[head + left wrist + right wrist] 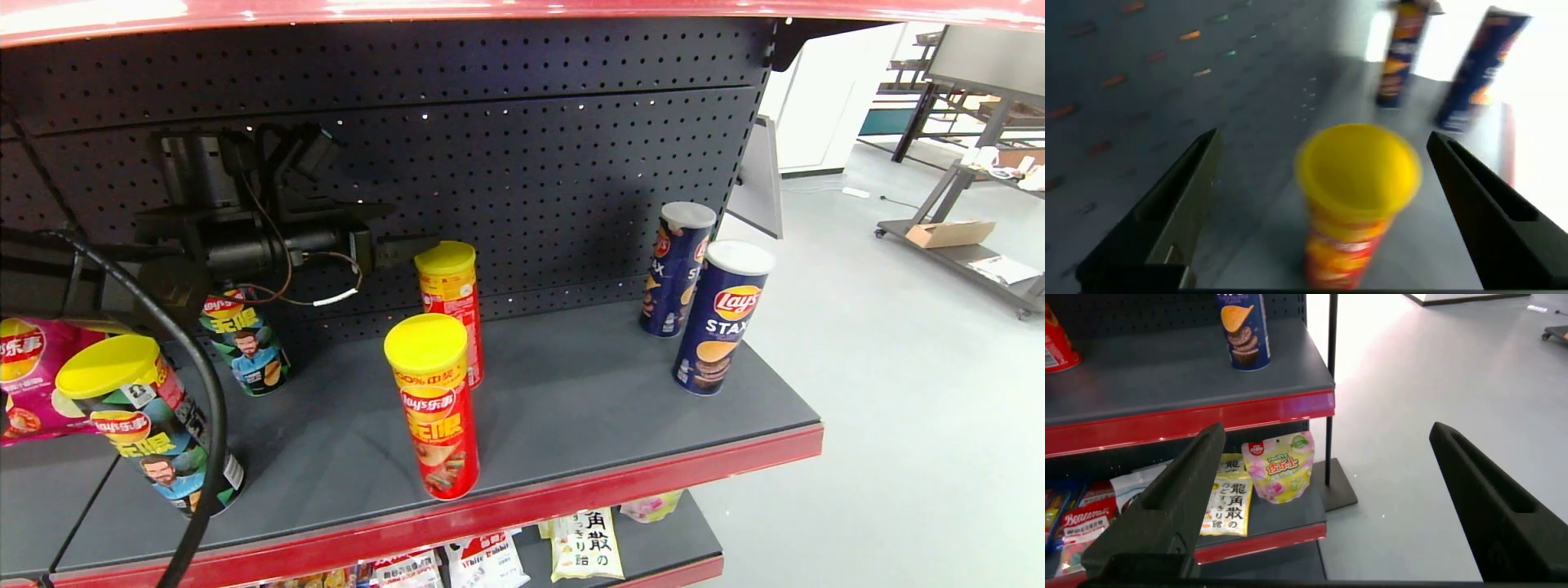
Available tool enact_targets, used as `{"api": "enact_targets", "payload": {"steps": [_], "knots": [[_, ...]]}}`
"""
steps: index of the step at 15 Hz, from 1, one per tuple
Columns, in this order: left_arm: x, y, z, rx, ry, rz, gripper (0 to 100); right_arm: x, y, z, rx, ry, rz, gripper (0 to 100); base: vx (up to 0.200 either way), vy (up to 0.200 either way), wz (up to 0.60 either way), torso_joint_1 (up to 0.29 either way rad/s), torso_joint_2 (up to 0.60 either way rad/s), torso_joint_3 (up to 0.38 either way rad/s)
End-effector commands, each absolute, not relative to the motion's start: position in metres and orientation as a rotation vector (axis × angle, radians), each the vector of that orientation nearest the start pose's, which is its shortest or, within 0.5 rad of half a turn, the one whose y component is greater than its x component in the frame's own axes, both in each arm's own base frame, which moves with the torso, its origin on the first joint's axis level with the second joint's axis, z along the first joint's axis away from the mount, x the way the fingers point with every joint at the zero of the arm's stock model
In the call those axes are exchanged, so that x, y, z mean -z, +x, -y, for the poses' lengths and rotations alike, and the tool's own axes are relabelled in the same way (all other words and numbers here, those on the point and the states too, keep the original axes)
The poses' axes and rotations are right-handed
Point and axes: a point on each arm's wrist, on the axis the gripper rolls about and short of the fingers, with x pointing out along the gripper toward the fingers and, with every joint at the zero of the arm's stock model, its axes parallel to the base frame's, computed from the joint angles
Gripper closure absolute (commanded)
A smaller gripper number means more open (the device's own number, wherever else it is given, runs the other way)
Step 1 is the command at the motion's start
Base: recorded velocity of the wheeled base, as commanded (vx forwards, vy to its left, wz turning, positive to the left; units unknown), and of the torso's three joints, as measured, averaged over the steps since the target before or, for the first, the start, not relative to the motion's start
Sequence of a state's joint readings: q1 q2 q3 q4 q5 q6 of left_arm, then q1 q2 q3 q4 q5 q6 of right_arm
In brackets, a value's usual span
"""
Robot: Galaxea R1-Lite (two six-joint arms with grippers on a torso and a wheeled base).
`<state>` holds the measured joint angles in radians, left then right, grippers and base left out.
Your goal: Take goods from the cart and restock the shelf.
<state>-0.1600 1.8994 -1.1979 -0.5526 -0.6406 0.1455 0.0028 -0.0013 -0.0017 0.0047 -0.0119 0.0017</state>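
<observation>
The red chip can [447, 306] is standing at the back of the shelf [571, 392]. My left tool [1321, 139] is gaping wide by it, gripping nothing, so this one seems placed, though more may be waiting. My right tool [1327, 429] is hanging wide and empty, its camera catching snack bags [1278, 465] below.

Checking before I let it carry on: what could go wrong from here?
The left claw stands open by the top of the back red can; a finger clipping it could topple this tall can. It might then knock the front red can, which stands near the shelf edge. The arm's cable crosses the front green can and could snag it.
</observation>
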Motion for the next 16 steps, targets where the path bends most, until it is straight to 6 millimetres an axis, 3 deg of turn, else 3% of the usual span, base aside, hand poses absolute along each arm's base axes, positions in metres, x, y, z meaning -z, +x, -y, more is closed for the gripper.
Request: {"api": "enact_targets", "payload": {"steps": [1, 6, 8, 14, 16], "knots": [[-0.217, 0.367, 0.072, 0.721, 0.111, -0.091, 0, -0.075, -0.023, 0.000, 0.009, 0.002, -0.003, 0, 0.000, 0.000, 0.00, 0.000, 0.00, 0.000], [-0.226, 0.359, 0.065, 0.480, 0.123, -0.093, 0, -0.075, -0.023, 0.000, 0.009, 0.002, -0.003, 0, 0.000, 0.000, 0.00, 0.000, 0.00, 0.000], [-0.226, 0.347, 0.060, 0.315, 0.083, -0.123, 0, -0.075, -0.023, 0.000, 0.009, 0.002, -0.003, 0, 0.000, 0.000, 0.00, 0.000, 0.00, 0.000], [-0.233, 0.328, 0.055, 0.160, 0.052, -0.119, 0, -0.075, -0.023, 0.000, 0.009, 0.002, -0.003, 0, 0.000, 0.000, 0.00, 0.000, 0.00, 0.000], [-0.235, 0.313, 0.054, 0.131, 0.053, -0.121, 0, -0.075, -0.023, 0.000, 0.009, 0.002, -0.003, 0, 0.000, 0.000, 0.00, 0.000, 0.00, 0.000]]}}
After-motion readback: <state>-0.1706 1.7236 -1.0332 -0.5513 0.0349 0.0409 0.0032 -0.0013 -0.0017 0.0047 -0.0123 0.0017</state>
